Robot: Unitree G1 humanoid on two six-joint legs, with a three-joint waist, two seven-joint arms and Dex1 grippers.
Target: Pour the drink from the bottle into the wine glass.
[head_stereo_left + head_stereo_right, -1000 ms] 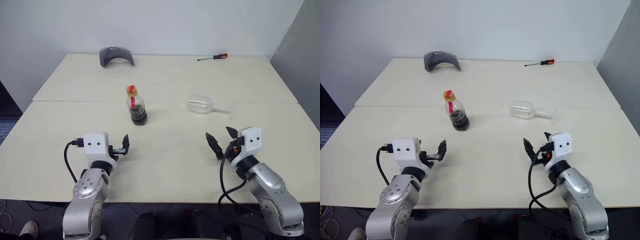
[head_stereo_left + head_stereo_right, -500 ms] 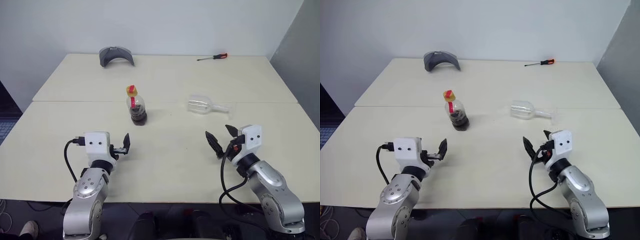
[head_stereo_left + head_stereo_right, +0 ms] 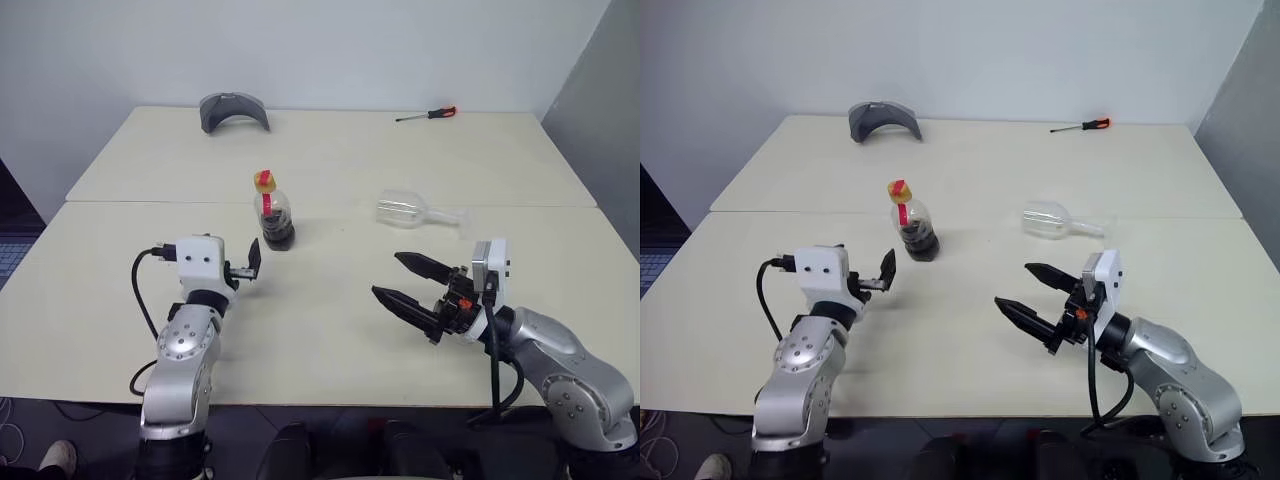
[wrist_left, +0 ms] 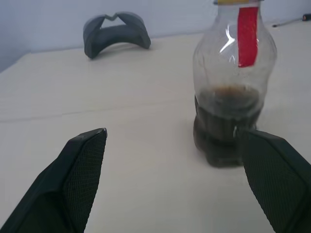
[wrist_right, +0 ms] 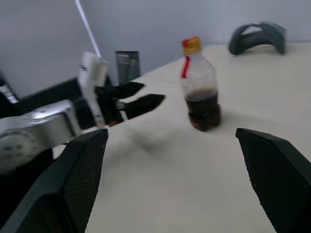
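Ahead of my left gripper (image 3: 250, 272), from the head camera, the small round clear plastic bottle (image 3: 273, 211) with a red neck label and yellow cap stands upright on the pale cream table (image 3: 330, 160), near the fingertips and not touching them. Dark brown drink (image 3: 276, 233) fills its lower part. My left gripper's black fingers stand spread wide and hold nothing. My right gripper (image 3: 410, 290) hangs above the table, pointing across toward the left arm, its two black fingers spread wide and empty. Beyond it, and apart from it, the clear stemmed wine glass (image 3: 413, 212) lies on its side, bowl toward the bottle and foot away from it. Far beyond both grippers, at the back edge, I see a grey curved plastic piece (image 3: 233, 108) and a screwdriver with a red and black handle (image 3: 428, 115).

Along my left wrist camera, the bottle (image 4: 233, 92) stands just past the fingers (image 4: 77, 179), nearer one finger than the other, with the drink (image 4: 226, 124) pooled in its bottom third. The grey curved piece (image 4: 115, 37) sits well behind it.

Along my right wrist camera, between my own wide fingers (image 5: 80, 174), I see the bottle (image 5: 199, 90) upright, and beside it, apart, the left gripper (image 5: 138, 99) with its fingers open. The grey piece (image 5: 257, 36) lies farther back.
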